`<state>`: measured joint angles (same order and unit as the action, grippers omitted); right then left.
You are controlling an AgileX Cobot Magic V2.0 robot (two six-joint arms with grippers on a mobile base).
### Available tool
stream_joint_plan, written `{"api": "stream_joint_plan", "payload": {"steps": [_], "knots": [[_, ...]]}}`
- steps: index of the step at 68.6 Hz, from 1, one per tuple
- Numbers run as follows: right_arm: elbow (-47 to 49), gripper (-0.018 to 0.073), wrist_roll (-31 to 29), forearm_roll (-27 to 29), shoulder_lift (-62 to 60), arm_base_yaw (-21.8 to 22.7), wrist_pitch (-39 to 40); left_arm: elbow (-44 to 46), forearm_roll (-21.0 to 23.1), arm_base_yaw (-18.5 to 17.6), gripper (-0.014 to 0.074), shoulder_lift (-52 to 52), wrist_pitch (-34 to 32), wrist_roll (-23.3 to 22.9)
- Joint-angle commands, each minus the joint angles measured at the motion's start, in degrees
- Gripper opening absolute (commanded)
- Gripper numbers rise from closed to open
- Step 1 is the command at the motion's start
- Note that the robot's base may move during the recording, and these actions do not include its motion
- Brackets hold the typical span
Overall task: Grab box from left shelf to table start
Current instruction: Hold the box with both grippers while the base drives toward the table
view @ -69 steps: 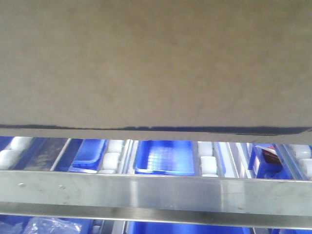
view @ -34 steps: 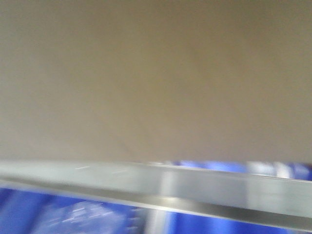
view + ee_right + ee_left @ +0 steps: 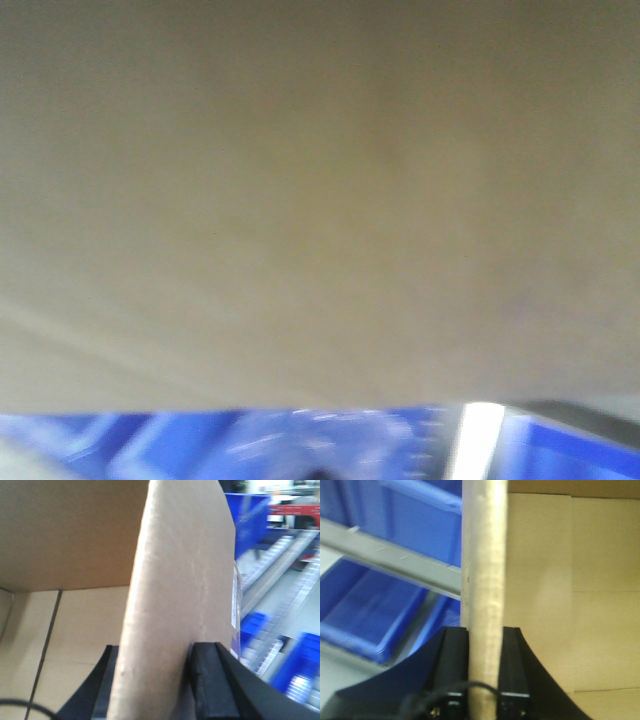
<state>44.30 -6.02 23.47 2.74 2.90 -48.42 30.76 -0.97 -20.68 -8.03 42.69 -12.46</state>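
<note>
The brown cardboard box (image 3: 320,200) fills most of the blurred front view, very close to the camera. My left gripper (image 3: 485,635) is shut on the box's upright wall (image 3: 484,570), one black finger on each side; the box's inside floor (image 3: 570,590) lies to the right. My right gripper (image 3: 157,655) is shut on the opposite box wall (image 3: 180,580), with the box's inside to its left. A grey metal shelf rail (image 3: 395,560) runs behind the left wall. The table is out of view.
Blue plastic bins (image 3: 375,615) sit above and below the shelf rail in the left wrist view. More blue bins and roller tracks (image 3: 280,570) lie blurred to the right of the right gripper. Blue bins (image 3: 200,445) show under the box in the front view.
The box has come to cover more of the front view. The silver shelf ledge has slid up behind the box and almost out of sight, leaving mostly blurred blue bins below. The view is motion-blurred.
</note>
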Motion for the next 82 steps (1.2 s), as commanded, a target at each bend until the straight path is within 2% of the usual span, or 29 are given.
{"api": "stream_joint_plan", "payload": {"steps": [1,30,82], "knots": [[1.76,0.0057,0.57,1.33,1.26,0.02,7.91,-0.35,-1.24,-0.18,-0.0099,-0.51,-4.36,-0.05],[1.76,0.0057,0.57,1.33,1.26,0.02,7.91,-5.04,-1.24,-0.18,-0.0099,-0.51,-4.36,-0.05],[1.76,0.0057,0.57,1.33,1.26,0.02,7.91,-5.28,-1.24,-0.18,-0.0099,-0.51,-4.36,-0.05]]}}
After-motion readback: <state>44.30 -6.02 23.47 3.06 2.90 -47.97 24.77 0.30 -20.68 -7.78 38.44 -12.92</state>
